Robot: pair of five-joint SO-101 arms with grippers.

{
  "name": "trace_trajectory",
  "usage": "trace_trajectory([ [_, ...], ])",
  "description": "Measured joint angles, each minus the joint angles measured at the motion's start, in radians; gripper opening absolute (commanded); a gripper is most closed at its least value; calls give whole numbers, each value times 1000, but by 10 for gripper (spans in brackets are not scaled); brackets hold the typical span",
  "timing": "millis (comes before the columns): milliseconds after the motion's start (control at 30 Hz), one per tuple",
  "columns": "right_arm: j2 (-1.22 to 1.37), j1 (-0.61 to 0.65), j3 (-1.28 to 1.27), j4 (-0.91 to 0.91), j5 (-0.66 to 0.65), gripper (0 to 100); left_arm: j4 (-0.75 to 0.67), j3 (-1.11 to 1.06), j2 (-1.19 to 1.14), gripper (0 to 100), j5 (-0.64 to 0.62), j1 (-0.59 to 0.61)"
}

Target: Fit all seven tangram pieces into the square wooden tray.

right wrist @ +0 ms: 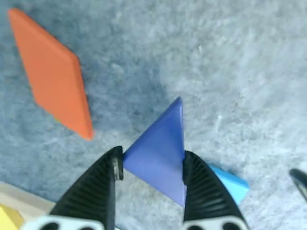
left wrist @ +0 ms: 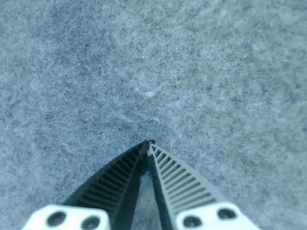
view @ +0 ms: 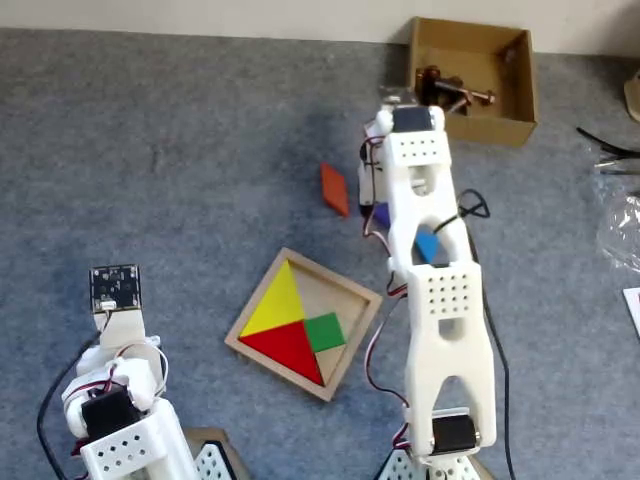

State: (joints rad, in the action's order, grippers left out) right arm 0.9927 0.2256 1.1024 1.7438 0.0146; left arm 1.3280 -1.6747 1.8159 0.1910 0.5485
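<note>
The square wooden tray [view: 352,340] lies mid-table and holds a yellow triangle [view: 276,300], a red triangle [view: 290,347] and a green square [view: 324,331]. An orange parallelogram [view: 334,188] [right wrist: 53,72] lies on the carpet beyond it. My right gripper [right wrist: 151,160] is shut on a purple triangle [right wrist: 160,153] [view: 380,213], a finger pressed against each side. A light blue piece [right wrist: 230,184] [view: 427,245] lies just beside it, under the right arm [view: 415,160]. My left gripper [left wrist: 149,143] is shut and holds nothing, low over bare carpet at the near left [view: 115,290].
A cardboard box [view: 520,90] with small metal parts stands at the back right. Cables [view: 605,150] and a plastic bag [view: 622,230] lie along the right edge. Grey carpet stretches open to the left of the tray.
</note>
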Motion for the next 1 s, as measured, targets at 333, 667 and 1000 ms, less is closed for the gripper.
trace_trajectory([
  [333, 0, 40, 0, 3, -81, 5, 0, 0, 0, 5, 0, 0],
  [667, -143, 38, -66, 3, -87, 5, 0, 0, 0, 5, 0, 0],
  [1000, -425, 95, -382, 3, -204, 5, 0, 0, 0, 5, 0, 0],
])
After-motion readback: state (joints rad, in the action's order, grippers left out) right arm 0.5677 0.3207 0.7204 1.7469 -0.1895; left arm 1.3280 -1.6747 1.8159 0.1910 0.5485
